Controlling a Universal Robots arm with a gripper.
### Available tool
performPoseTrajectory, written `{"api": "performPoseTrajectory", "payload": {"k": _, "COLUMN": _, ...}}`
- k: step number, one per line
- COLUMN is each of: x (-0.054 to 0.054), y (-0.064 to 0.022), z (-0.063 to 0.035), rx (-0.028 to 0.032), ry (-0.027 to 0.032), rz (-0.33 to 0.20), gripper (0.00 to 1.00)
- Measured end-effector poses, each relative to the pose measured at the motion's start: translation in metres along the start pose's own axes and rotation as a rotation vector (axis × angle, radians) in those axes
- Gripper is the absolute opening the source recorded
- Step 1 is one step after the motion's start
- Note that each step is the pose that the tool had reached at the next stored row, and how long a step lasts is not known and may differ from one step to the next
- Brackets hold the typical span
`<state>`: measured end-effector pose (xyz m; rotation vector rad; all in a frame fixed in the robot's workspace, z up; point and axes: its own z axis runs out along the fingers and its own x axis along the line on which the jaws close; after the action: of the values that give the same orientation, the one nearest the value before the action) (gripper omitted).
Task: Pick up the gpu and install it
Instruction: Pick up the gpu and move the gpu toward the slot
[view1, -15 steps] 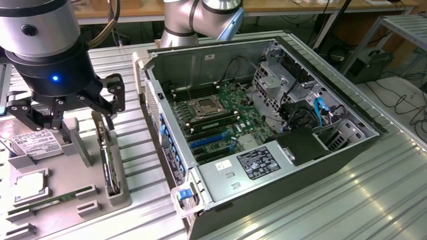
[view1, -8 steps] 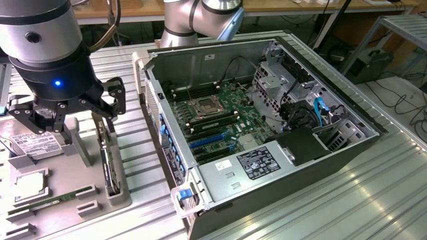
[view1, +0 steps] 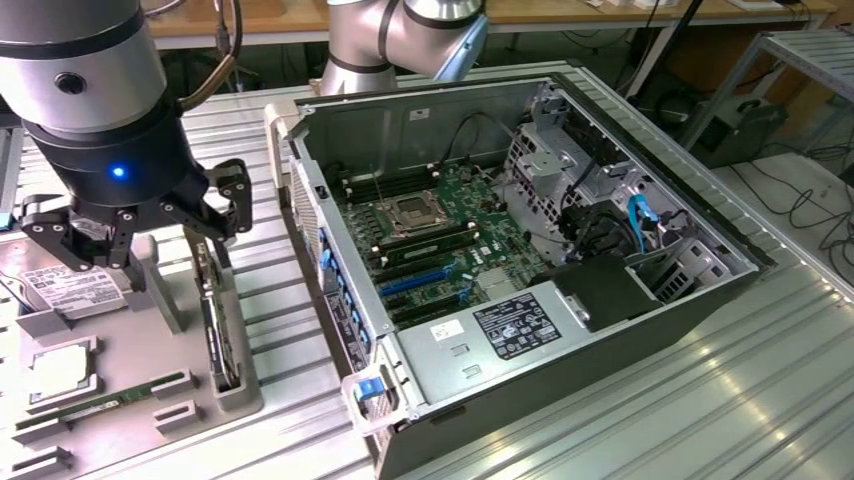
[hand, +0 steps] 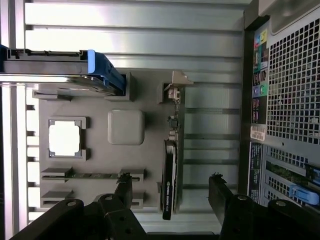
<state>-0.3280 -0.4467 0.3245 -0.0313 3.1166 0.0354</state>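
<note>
Hanging over the grey tray (view1: 127, 345), the gripper (view1: 140, 245) was spread wide and held nothing. The gpu (view1: 211, 320) stood on edge in a slot at the side of the tray nearest the open computer case (view1: 400, 125), below the gripper and apart from it. In the wrist view its long axis ran crosswise to the line between the two fingers (hand: 123, 192), roughly midway, so closing would likely meet its flat faces.

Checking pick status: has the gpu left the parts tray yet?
No, the gpu stands on edge in its slot on the tray, with the open fingers apart from it on either side.
</note>
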Motion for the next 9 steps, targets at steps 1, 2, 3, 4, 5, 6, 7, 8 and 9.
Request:
{"api": "performPoseTrajectory", "payload": {"k": 1, "x": 0.0000, "y": 0.0000, "z": 0.0006, "rx": 0.0001, "ry": 0.0001, "rz": 0.000, "gripper": 0.72}}
{"api": "performPoseTrajectory", "payload": {"k": 2, "x": 0.0000, "y": 0.0000, "z": 0.0015, "rx": 0.0000, "ry": 0.0000, "rz": 0.000, "gripper": 0.72}}
{"api": "performPoseTrajectory", "payload": {"k": 3, "x": 0.0001, "y": -0.0001, "z": 0.0023, "rx": 0.0000, "ry": 0.0000, "rz": 0.000, "gripper": 0.72}}
{"api": "performPoseTrajectory", "payload": {"k": 4, "x": 0.0001, "y": -0.0001, "z": 0.0031, "rx": 0.0001, "ry": 0.0000, "rz": 0.000, "gripper": 0.72}}
{"api": "performPoseTrajectory", "payload": {"k": 5, "x": 0.0001, "y": -0.0001, "z": 0.0041, "rx": 0.0000, "ry": 0.0000, "rz": 0.000, "gripper": 0.72}}
{"api": "performPoseTrajectory", "payload": {"k": 6, "x": 0.0001, "y": -0.0002, "z": 0.0054, "rx": 0.0000, "ry": 0.0000, "rz": 0.000, "gripper": 0.72}}
{"api": "performPoseTrajectory", "payload": {"k": 7, "x": 0.0002, "y": -0.0002, "z": 0.0062, "rx": 0.0001, "ry": 0.0001, "rz": 0.000, "gripper": 0.72}}
{"api": "performPoseTrajectory", "payload": {"k": 8, "x": 0.0002, "y": -0.0003, "z": 0.0071, "rx": 0.0001, "ry": 0.0001, "rz": 0.000, "gripper": 0.72}}
{"api": "performPoseTrajectory", "payload": {"k": 9, "x": 0.0002, "y": -0.0004, "z": 0.0083, "rx": 0.0001, "ry": 0.0001, "rz": 0.000, "gripper": 0.72}}
